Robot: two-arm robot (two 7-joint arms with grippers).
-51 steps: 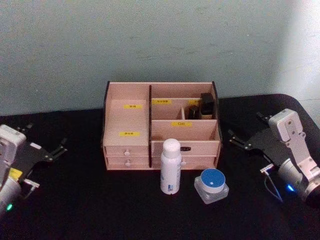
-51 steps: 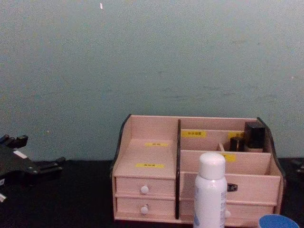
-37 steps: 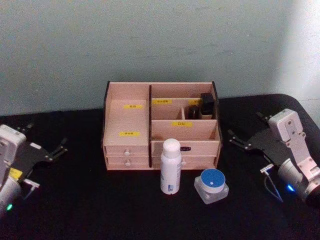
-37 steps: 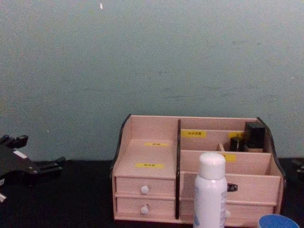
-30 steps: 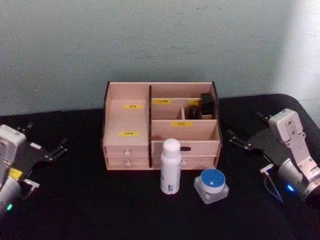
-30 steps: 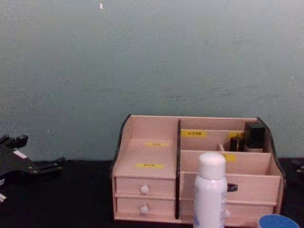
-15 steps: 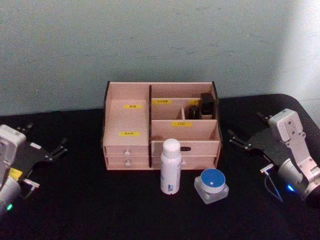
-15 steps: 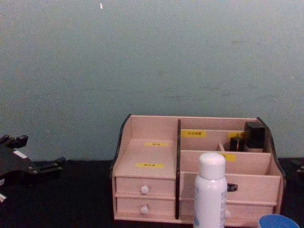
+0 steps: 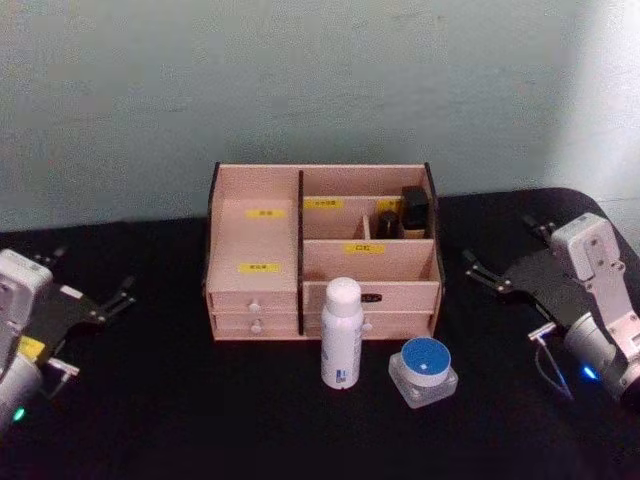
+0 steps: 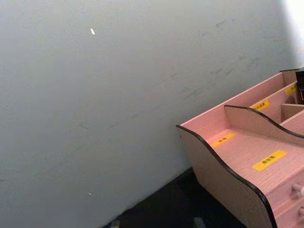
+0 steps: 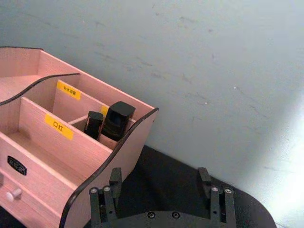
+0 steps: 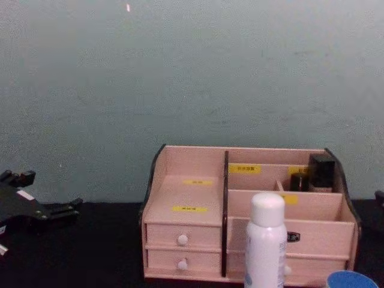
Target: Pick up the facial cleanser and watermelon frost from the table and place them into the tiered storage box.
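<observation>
The cleanser is a tall, slim white bottle with a rounded white cap and a patch of blue print low on its body, too small to read. It stands upright on the black counter, just in front of the box, before the right-hand drawers. The jar is short and wide, clear-sided with a flat round blue lid. It sits right of the cleanser and a little nearer, close to it but apart.

The box is pale pink wood with dark side edges and a dark divider, stepped compartments and white-knobbed drawers. Yellow labels mark its tiers. From the right wrist, one label reads "口红"; the rest are too small to read. Two black containers stand in the far right compartment.

The left tool rests at the left edge of the counter, spread wide and holding nothing. The right tool is right of the box, its fingers also wide apart and empty.
</observation>
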